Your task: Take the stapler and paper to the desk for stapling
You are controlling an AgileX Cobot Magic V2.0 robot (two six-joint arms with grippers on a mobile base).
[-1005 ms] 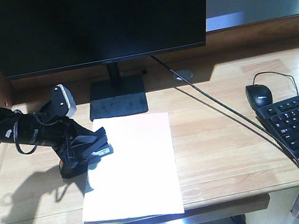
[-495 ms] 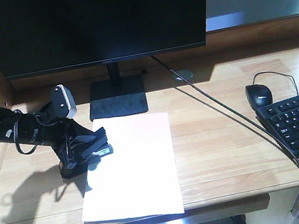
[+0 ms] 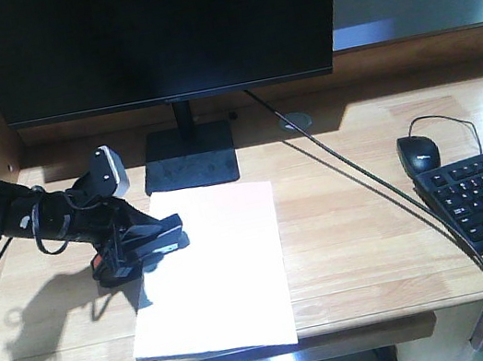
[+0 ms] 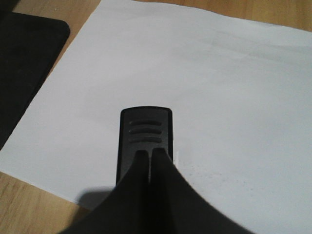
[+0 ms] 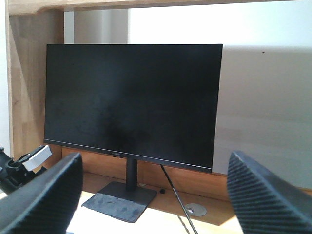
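Left gripper (image 3: 141, 245) low, right gripper (image 5: 151, 195) wide.

Matt black plastic stapler (image 4: 145, 141), smooth white paper (image 4: 204, 87), grained wooden desk (image 3: 356, 244)

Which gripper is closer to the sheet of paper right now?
Left. The left gripper holds the stapler right over the paper; the right gripper hangs open, back from the desk, facing the monitor.

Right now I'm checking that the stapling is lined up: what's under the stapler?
The stapler, held in the left gripper, sits over the left edge of the white paper on the wooden desk. The gripper fingers hide its rear, so contact underneath is unclear.
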